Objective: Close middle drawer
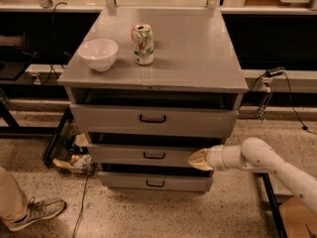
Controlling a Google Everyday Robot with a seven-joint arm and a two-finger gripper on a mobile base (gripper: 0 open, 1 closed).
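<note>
Second of three, the middle drawer point(148, 155) sits ajar; the end effector point(193, 158), shut, touches its front.

One camera looks down from high in front of the grey cabinet point(193, 58), facing its drawer fronts at close range; the gripper point(199, 159) sits lower right, at the right end of the middle drawer point(124, 154).

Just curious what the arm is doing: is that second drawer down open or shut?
Partly open: the middle drawer front juts out under a dark gap. The gripper is at its right end.
</note>
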